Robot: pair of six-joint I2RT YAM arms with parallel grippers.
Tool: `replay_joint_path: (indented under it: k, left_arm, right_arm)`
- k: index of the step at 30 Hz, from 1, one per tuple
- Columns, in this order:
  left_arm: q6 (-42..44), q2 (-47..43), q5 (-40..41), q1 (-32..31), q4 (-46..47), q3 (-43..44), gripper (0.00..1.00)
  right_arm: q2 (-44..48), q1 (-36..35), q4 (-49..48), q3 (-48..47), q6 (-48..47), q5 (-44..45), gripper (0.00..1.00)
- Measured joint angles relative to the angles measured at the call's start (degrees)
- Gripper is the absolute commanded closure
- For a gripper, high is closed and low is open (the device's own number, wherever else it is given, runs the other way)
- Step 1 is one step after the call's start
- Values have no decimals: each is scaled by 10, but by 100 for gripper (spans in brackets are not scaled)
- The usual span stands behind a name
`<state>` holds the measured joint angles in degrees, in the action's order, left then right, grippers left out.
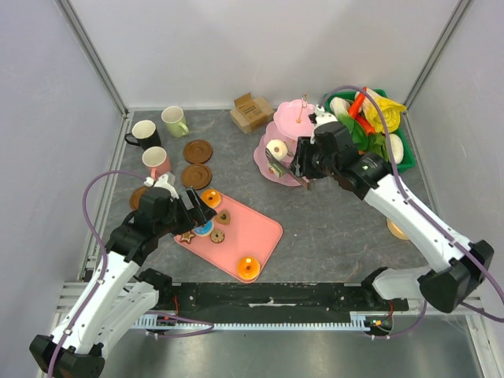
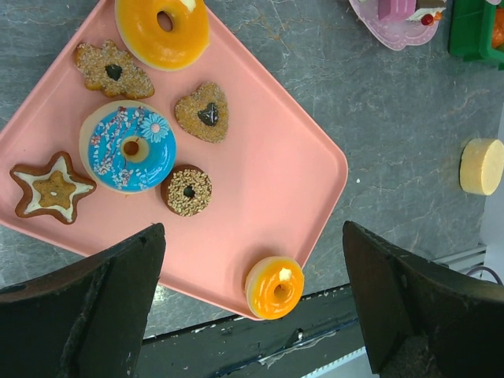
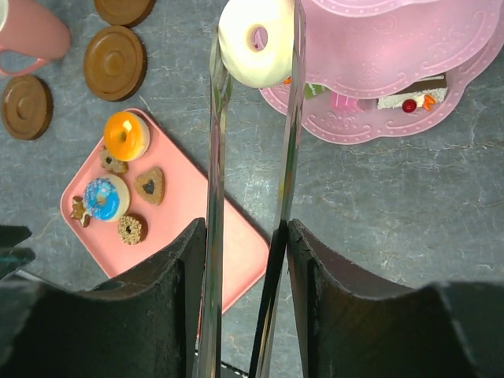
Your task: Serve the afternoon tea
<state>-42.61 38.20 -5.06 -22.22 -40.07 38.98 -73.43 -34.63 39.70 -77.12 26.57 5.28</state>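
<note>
My left pincer (image 2: 252, 232) hung wide open over the flat pink tray (image 2: 268, 181) of small toy pastries (image 2: 128, 147) on the grey tabletop (image 2: 378, 102). My right pincer (image 3: 246, 224) squeezed shiny tongs (image 3: 216, 118), which pinched a white ring donut (image 3: 256, 43) by the pink tiered stand (image 3: 394, 47).

My left gripper (image 2: 252, 232) is matte black. The flat plastic tray (image 2: 276, 157) is salmon pink. The blue-glazed toy donut (image 2: 128, 147) wears white and pink sprinkles and a daisy; the big toy donut (image 2: 162, 27) is orange. The star-shaped toy cookie (image 2: 51, 189) is brown, iced white. The white-glazed toy donut (image 3: 256, 43) looks creamy, the tiered plastic stand (image 3: 394, 47) pale pink, the round wooden coasters (image 3: 115, 61) brown, the stone-look tabletop (image 2: 394, 118) grey with pale veins
</note>
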Motion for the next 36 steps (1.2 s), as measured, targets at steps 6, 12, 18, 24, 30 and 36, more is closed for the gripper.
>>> replay_joint_path:
  k: [6, 12, 18, 24, 30, 36]
  left_arm:
    - [1, 0, 0, 0, 0, 0, 1]
    - [2, 0, 0, 0, 0, 0, 1]
    - [2, 1, 0, 0, 0, 0, 1]
    - [3, 1, 0, 0, 0, 0, 1]
    - [3, 1, 0, 0, 0, 0, 1]
    - [3, 1, 0, 0, 0, 0, 1]
  right_arm:
    - [-43, 0, -37, 0, 18, 27, 50]
    - [-43, 3, -85, 4, 39, 54, 46]
    - [-48, 4, -102, 19, 54, 66, 40]
    - [-54, 5, -106, 28, 65, 67, 35]
    - [-51, 6, -112, 30, 69, 66, 35]
    - [-6, 6, -112, 53, 69, 65, 35]
